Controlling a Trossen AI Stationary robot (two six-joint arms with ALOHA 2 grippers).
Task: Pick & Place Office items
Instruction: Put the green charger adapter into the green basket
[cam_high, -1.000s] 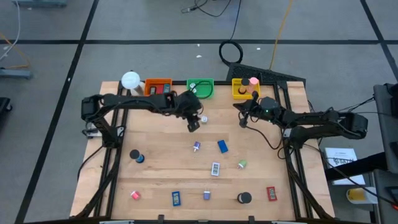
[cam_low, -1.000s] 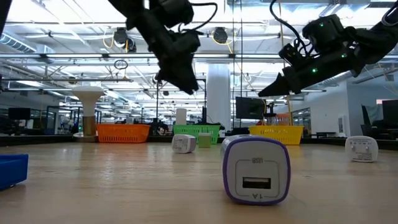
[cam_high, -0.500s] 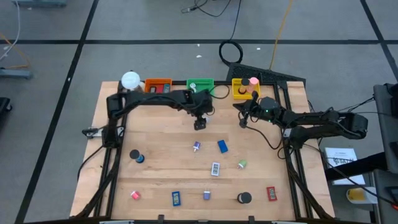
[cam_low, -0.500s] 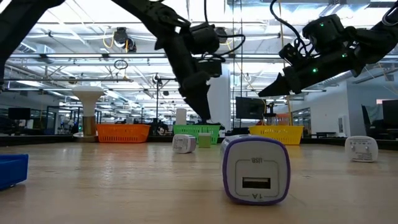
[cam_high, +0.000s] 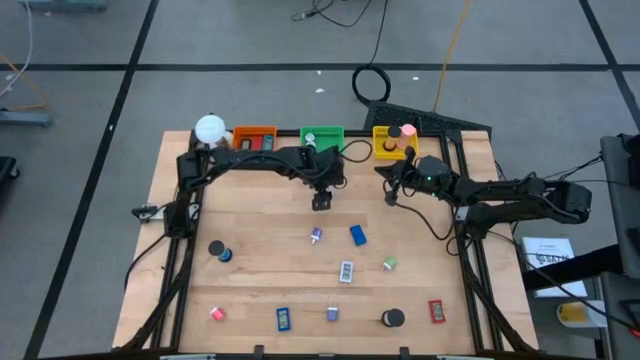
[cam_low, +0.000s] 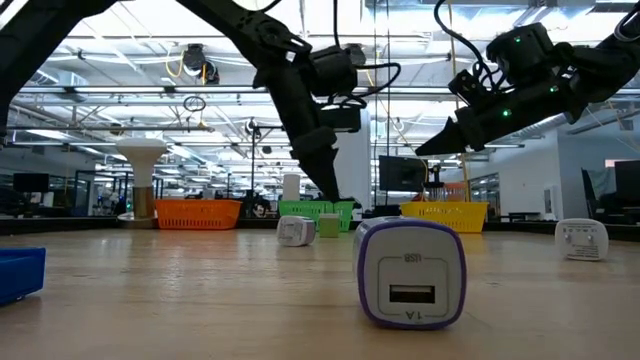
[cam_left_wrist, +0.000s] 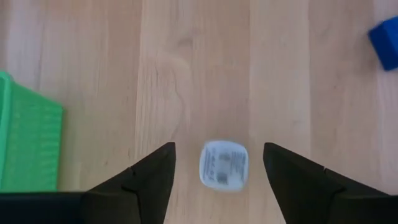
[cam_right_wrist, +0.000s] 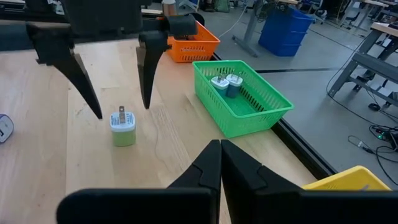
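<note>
1. A small green-and-white charger plug (cam_right_wrist: 122, 129) stands on the tabletop (cam_high: 250, 260) just in front of the green tray (cam_right_wrist: 242, 99), prongs up.
2. The left pincer (cam_right_wrist: 115, 68) hangs directly over the plug, fingers spread and straddling it without touching, likely lined up for a grasp.
3. Two similar plugs already lie in the green tray, which is probably where this one belongs.
4. The right pincer (cam_high: 389, 186) waits clenched and empty, right of the green tray.
</note>
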